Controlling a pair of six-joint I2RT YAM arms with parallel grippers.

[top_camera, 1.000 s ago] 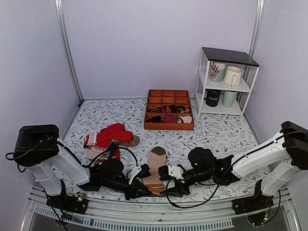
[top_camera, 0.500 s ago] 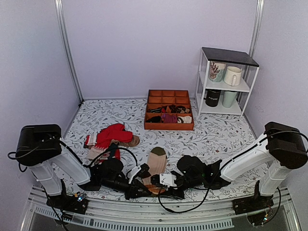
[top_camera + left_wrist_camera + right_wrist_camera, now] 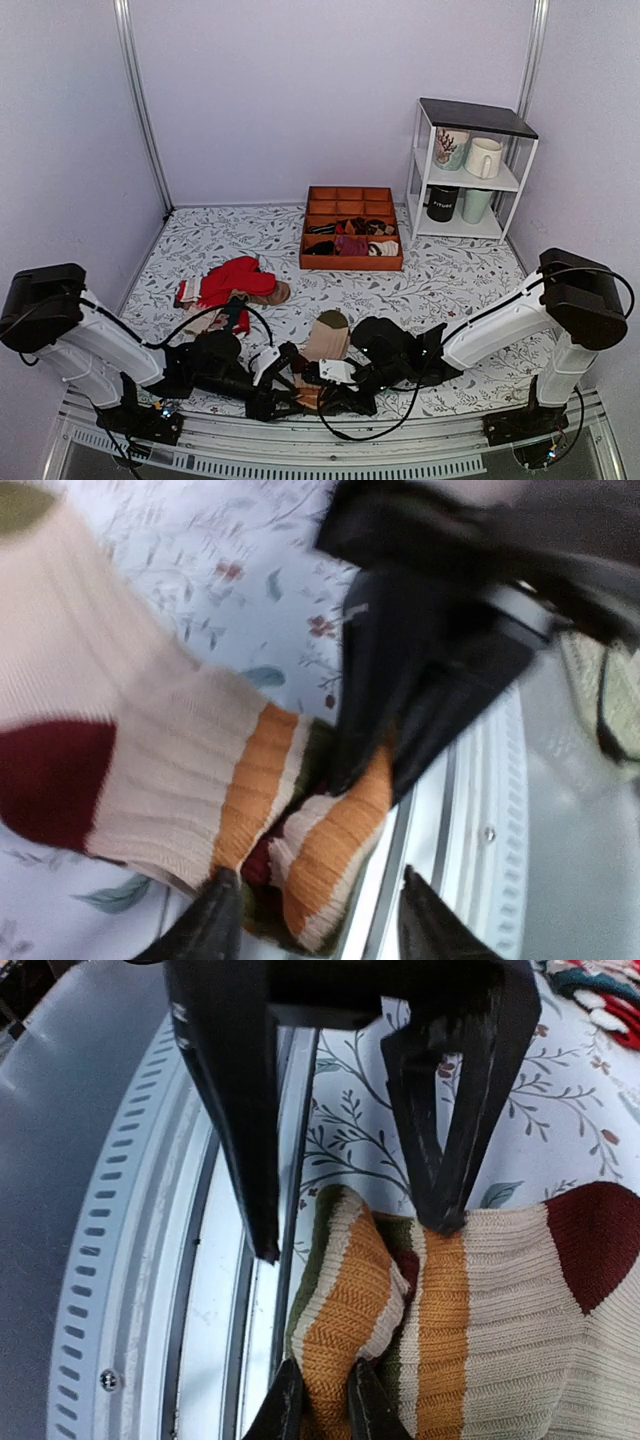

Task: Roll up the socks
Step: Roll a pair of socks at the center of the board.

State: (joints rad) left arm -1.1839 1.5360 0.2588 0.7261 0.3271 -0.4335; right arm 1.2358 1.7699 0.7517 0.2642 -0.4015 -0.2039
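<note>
The surface, covered in a leaf-print cloth, spans the booth between pale walls; a slotted metal rail runs along its near edge. A white shelf rack with a dark top stands at the far right corner; it carries four mugs on two shelves. The left arm and the right arm both lie low and reach inward; they meet at the centre of the near edge. An orange divided tray sits at the far centre, just beside the rack; small sock bundles lie in its nearer compartments. A heap of red socks lies left of centre, close to the tray.

The beige socks lie lengthwise between the two arms; the olive toe points toward the tray; the striped cuff end is folded over on itself at the near edge, just beside the rail; a maroon heel patch shows in both wrist views.

The right end effector stands narrow; its fingers pinch the folded striped end between them. The left end effector stands wide; its fingers straddle the same fold; one fingertip touches the ribbed fabric; the other sits apart from it, over the rail. The two end effectors face each other closely across the fold.
</note>
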